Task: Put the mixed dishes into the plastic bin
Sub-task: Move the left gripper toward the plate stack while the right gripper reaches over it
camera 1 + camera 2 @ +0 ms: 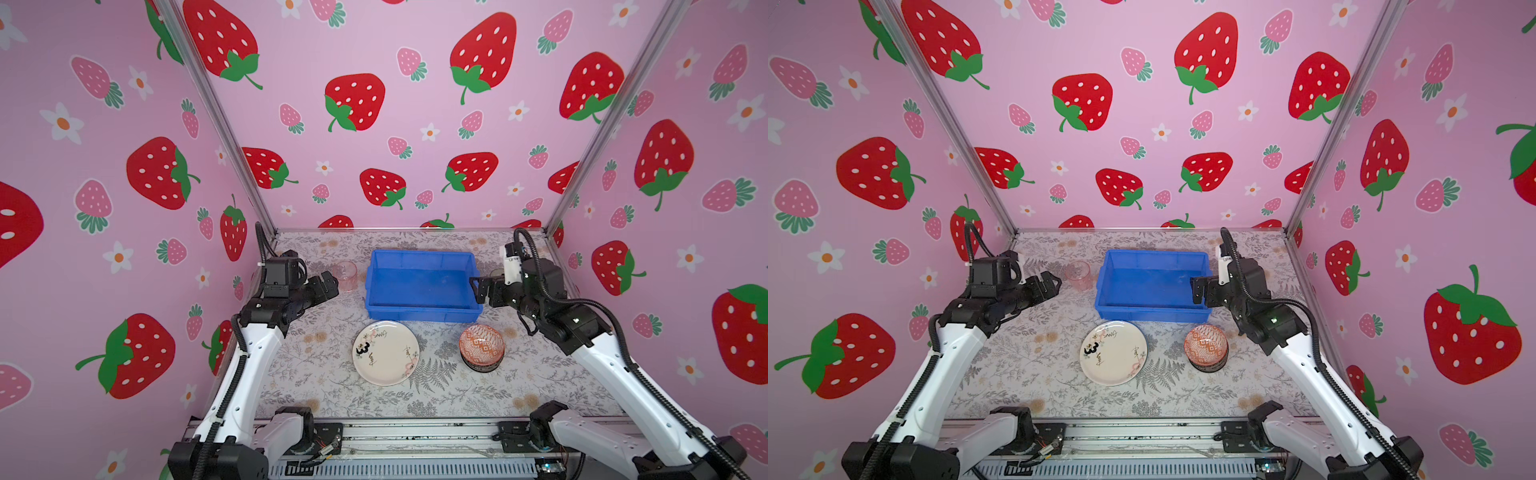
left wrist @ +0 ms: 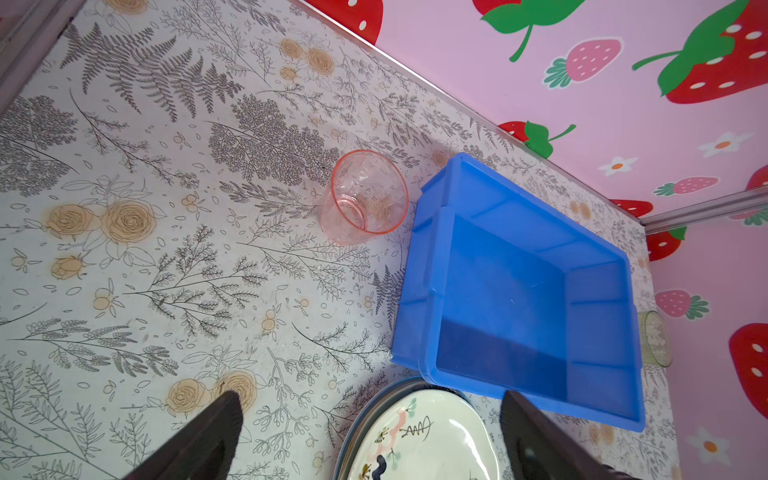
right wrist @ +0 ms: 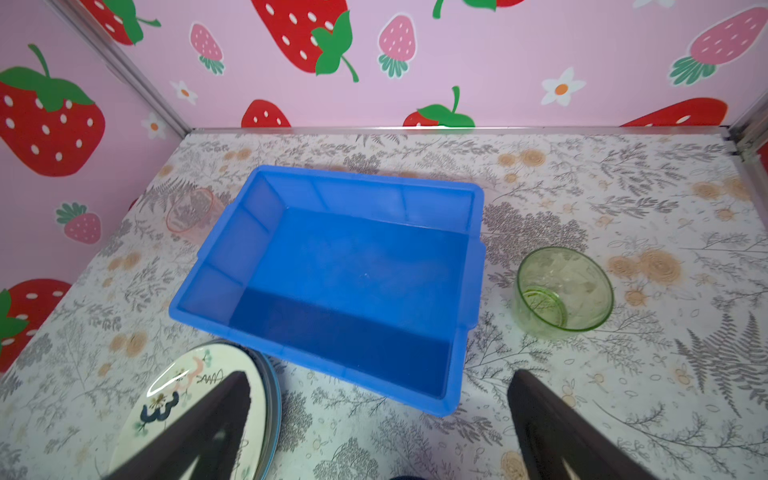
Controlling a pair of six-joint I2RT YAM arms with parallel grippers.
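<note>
Dishes lie around the bin

The blue bin sits far centre on the table. Plates are stacked just near of it, bowls to their right. A pink tumbler stands left of the bin, a green tumbler right. The left gripper and right gripper hover at its sides, jaws wide apart, holding nothing.

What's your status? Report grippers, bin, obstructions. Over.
Left gripper, right gripper both open, empty. Blue plastic bin empty; plate stack, stacked bowls, pink tumbler, green tumbler all outside it. Nothing blocking the bin's mouth.
</note>
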